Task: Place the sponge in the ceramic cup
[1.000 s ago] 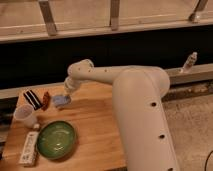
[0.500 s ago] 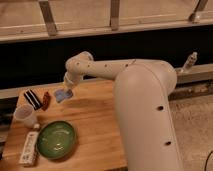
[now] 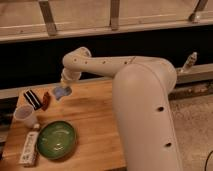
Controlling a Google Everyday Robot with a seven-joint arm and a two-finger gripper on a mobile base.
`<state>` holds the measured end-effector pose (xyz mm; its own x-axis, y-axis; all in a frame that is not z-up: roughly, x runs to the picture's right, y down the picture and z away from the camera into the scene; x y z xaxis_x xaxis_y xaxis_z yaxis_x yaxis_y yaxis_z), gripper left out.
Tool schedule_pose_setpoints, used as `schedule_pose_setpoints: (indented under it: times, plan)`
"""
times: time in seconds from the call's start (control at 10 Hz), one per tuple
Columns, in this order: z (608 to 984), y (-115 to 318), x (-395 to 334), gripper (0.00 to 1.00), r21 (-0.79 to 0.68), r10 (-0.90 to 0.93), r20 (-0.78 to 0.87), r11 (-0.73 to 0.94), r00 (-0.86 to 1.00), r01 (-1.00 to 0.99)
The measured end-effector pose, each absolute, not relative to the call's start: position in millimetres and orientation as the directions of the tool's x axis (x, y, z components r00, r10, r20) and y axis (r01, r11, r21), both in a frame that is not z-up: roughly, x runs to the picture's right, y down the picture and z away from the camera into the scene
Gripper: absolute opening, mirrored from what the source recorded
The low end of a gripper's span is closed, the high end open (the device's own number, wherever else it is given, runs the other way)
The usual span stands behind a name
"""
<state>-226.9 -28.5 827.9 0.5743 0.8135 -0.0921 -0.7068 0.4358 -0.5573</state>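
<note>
Wooden table (image 3: 95, 125), dim room; gripper (image 3: 62, 88) over its far left, jaws pinching the sponge (image 3: 60, 93); ceramic cup (image 3: 25, 116) nearer, further left.

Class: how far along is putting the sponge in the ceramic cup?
Done: the gripper is at the sponge, by the table's back edge. In hand: lifting the gripped sponge. Left: carrying it to the ceramic cup near the green bowl and dropping it in.

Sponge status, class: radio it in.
Claw at pale blue-grey soft sponge, wooden table's far side. Small white ceramic cup front-left, no sponge in it. Dark red oblong object between them.
</note>
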Motion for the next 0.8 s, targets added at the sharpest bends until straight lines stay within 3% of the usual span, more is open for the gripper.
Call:
schedule_pose_setpoints:
  times: [0.8]
  plan:
    - [769.9,-37.9,-281.0,0.00,-0.581,0.734,0.056,0.575,0.677,-0.576]
